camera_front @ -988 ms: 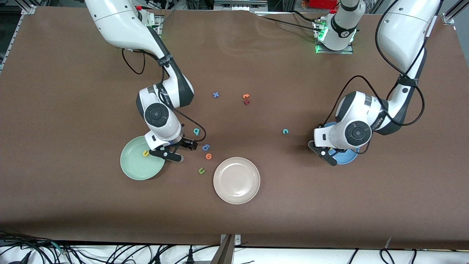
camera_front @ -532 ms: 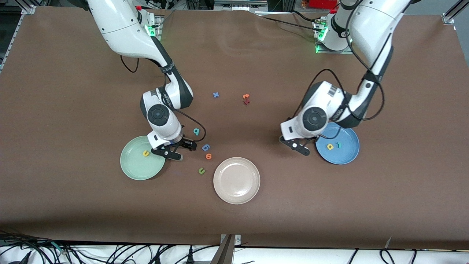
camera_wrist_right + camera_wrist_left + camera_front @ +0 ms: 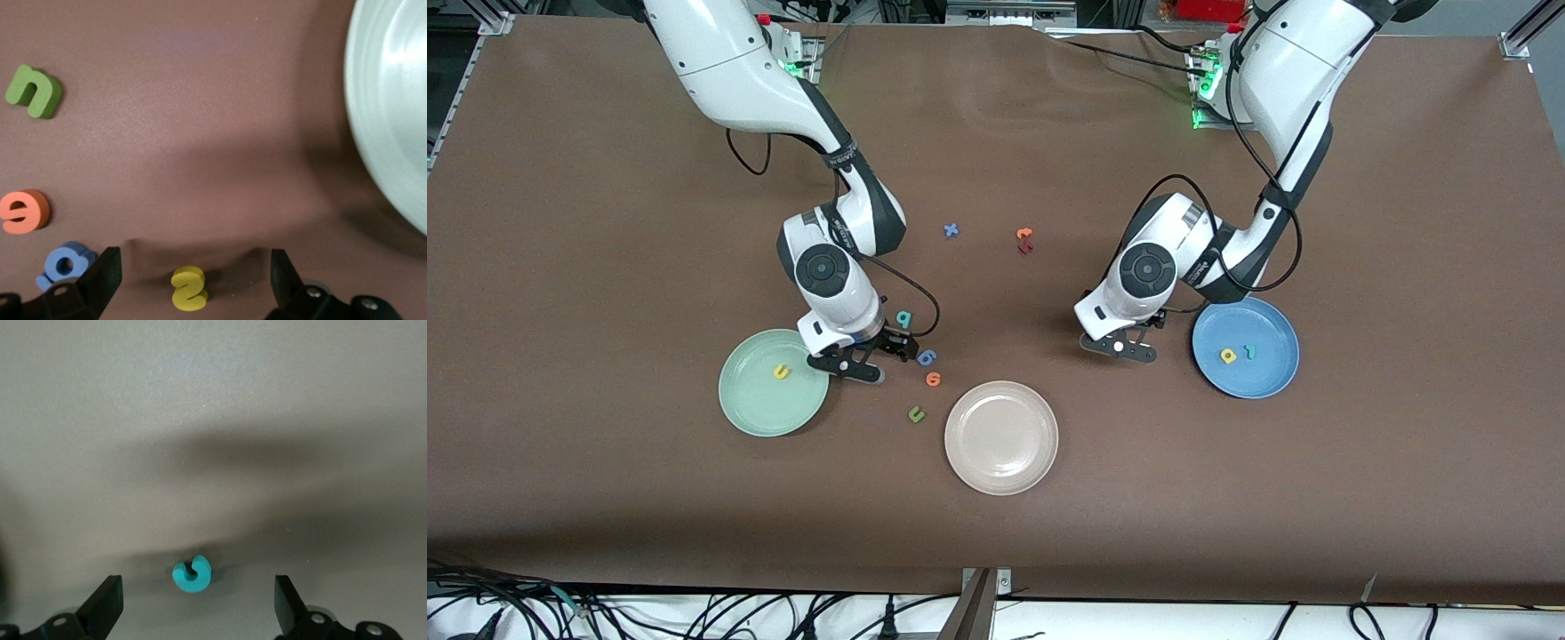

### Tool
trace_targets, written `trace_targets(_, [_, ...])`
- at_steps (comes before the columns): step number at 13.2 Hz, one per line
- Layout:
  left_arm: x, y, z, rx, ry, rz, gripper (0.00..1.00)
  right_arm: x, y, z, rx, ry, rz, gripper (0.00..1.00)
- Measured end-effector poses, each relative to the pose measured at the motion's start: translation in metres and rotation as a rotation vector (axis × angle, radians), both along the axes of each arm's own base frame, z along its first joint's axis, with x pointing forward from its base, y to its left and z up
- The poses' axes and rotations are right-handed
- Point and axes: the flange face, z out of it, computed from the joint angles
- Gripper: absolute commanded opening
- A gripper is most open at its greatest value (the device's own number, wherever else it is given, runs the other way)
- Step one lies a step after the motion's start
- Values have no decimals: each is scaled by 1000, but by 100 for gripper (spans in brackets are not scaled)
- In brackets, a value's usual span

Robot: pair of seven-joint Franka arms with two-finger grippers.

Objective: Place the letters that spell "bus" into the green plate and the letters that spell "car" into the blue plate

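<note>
The green plate (image 3: 758, 404) holds the yellow u (image 3: 782, 372). The blue plate (image 3: 1267, 373) holds the yellow a (image 3: 1228, 356) and the teal r (image 3: 1249, 351). My right gripper (image 3: 852, 366) is low beside the green plate, open, with the yellow s (image 3: 189, 288) lying between its fingers untouched. My left gripper (image 3: 1119, 348) is low beside the blue plate, open around the teal c (image 3: 192, 575), which lies flat on the table. Both the s and the c are hidden in the front view. The teal b (image 3: 904, 318) lies by the right wrist.
A blue 6 (image 3: 927, 357), an orange letter (image 3: 933, 379) and a dark green u (image 3: 915, 413) lie close to the right gripper. A beige plate (image 3: 1001, 437) sits nearer the camera. A blue x (image 3: 951, 230) and orange and dark red letters (image 3: 1024, 240) lie toward the bases.
My left arm swung off the blue plate toward the table's middle, uncovering the a and r and covering the teal c. My right gripper shifted slightly away from the green plate.
</note>
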Motion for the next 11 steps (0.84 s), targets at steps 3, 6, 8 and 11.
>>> trace_targets(3, [-1,4,-5,-5,-12,38,59,-1,2,0,2,2,3,88])
trace_targets(6, [-2,5,-6,6,-13,101,48,-2,2,-1,1,3,3,82])
trace_targets(8, [-5,7,-10,16,-7,137,48,-2,2,-1,1,3,3,73])
trace_targets(11, [-5,11,-14,21,-1,156,48,-2,3,-1,4,0,5,73])
